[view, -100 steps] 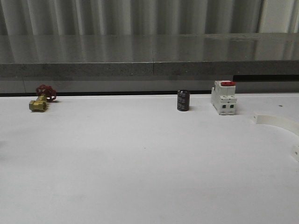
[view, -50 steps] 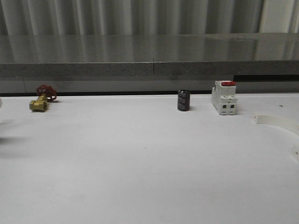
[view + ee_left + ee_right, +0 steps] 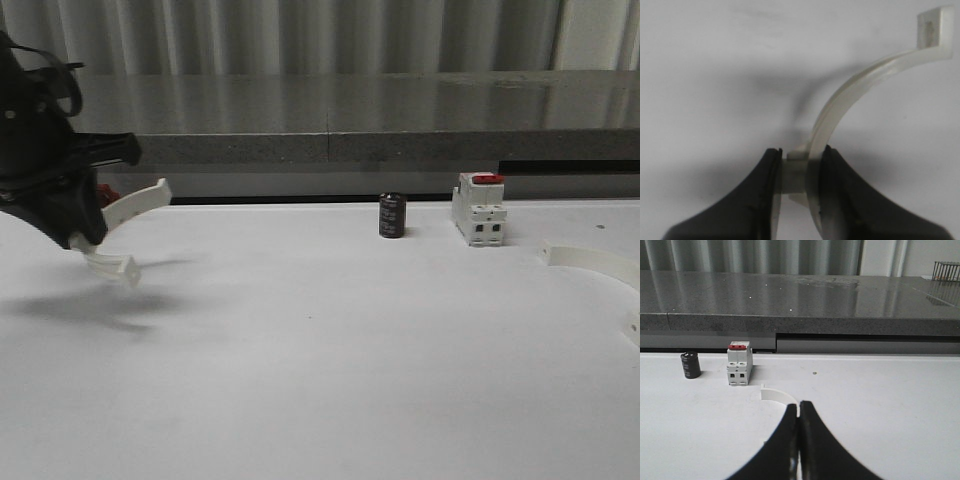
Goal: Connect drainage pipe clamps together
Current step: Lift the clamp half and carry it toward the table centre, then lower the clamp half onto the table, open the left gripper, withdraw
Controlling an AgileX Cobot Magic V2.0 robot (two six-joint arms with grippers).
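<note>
Not joined yet. Left gripper point(image 3: 796, 172) has its fingers clamped on one clamp point(image 3: 120, 232), held above the table's point(image 3: 320, 350) left side. Second clamp point(image 3: 600, 265) lies flat at far right, well apart. Right gripper point(image 3: 798, 440) fingers together, empty (held high, well back from that clamp). Left: bring halves together, mate tabs.

front view low over table point(image 3: 320, 400), right wrist shares breaker point(image 3: 479, 208)

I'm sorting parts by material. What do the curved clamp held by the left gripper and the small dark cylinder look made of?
Held clamp half: likely plastic, off-white, slightly translucent, matte. Dark cylinder: glossy dark sleeve with a metallic-looking top; material uncertain.
</note>
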